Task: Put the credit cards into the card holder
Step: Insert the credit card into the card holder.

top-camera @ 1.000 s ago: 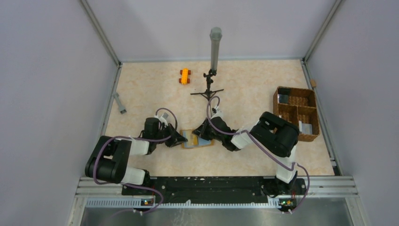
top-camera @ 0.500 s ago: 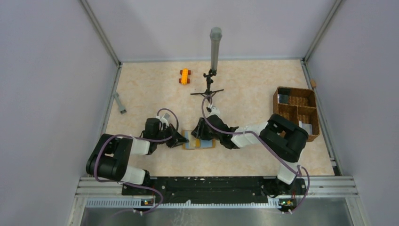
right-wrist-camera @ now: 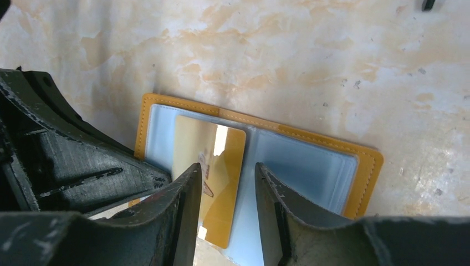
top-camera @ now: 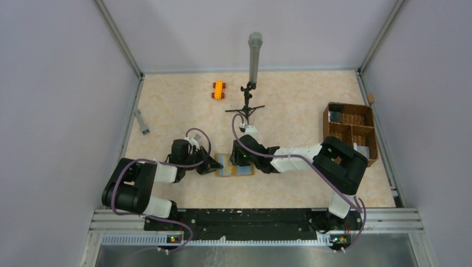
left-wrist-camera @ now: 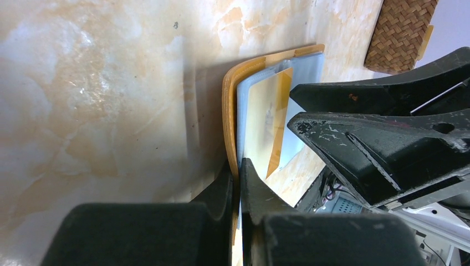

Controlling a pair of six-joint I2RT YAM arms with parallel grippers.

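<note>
The card holder (top-camera: 248,170) lies open on the table, mustard-orange with pale blue clear sleeves (right-wrist-camera: 310,160). A glossy gold credit card (right-wrist-camera: 213,160) lies on its left half, and I cannot tell how far it sits inside a sleeve. My left gripper (left-wrist-camera: 237,166) is shut on the card holder's (left-wrist-camera: 228,105) left edge, lifting that flap a little. My right gripper (right-wrist-camera: 228,166) hovers just above the card, open, with nothing between its fingers. From above, the left gripper (top-camera: 216,165) and the right gripper (top-camera: 238,160) meet over the holder. No other card shows.
A small orange toy car (top-camera: 219,89) sits at the back. A black stand with a grey tube (top-camera: 254,58) rises behind the holder. A brown wicker basket (top-camera: 350,133) stands at the right, and a grey stick (top-camera: 142,121) lies by the left wall.
My right gripper has opened, letting go of the gold card, and has moved slightly right over the holder. The left gripper has closed fully on the holder's edge.
</note>
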